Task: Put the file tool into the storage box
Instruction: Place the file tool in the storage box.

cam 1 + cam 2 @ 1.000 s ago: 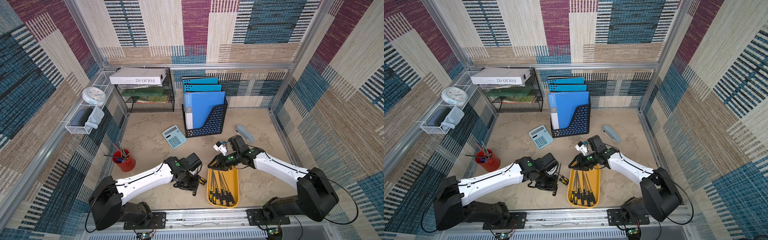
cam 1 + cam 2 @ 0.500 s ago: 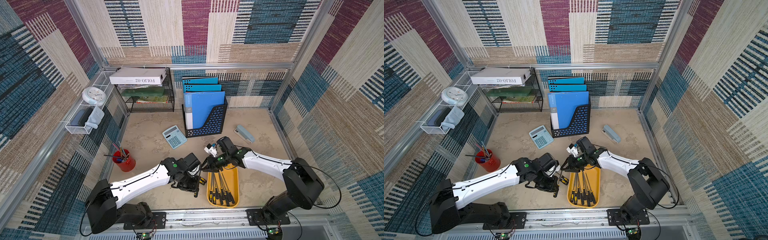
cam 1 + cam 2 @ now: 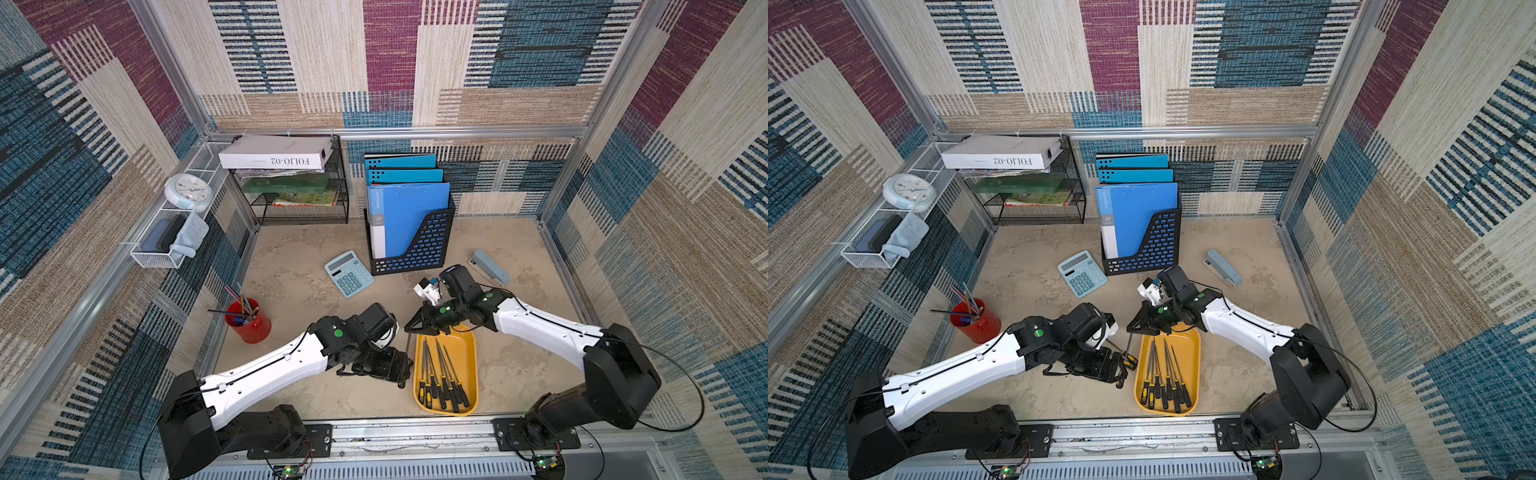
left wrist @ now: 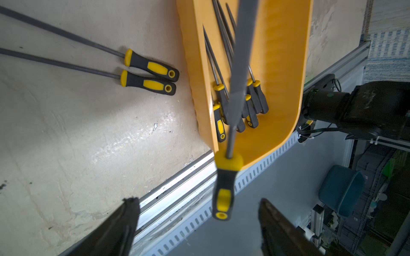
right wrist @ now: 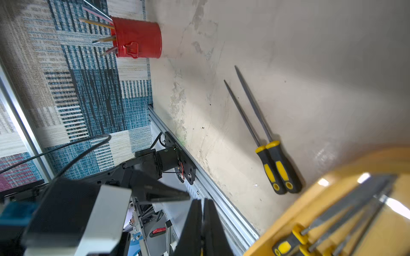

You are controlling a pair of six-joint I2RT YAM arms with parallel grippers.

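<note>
Left gripper (image 4: 197, 201) has opened wide; right gripper (image 3: 410, 330) now clamps file tool (image 4: 223, 190) by tip, handle hanging just beside storage box (image 4: 285, 66).

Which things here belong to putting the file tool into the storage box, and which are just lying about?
Part of the job: grey metal file with black-and-yellow handle, pinched by the right gripper; open left gripper; shallow yellow-orange plastic tray; two matching loose files.

Lying about: pale blue calculator; red pencil cup; grey-blue stapler; black perforated folder holder.
</note>
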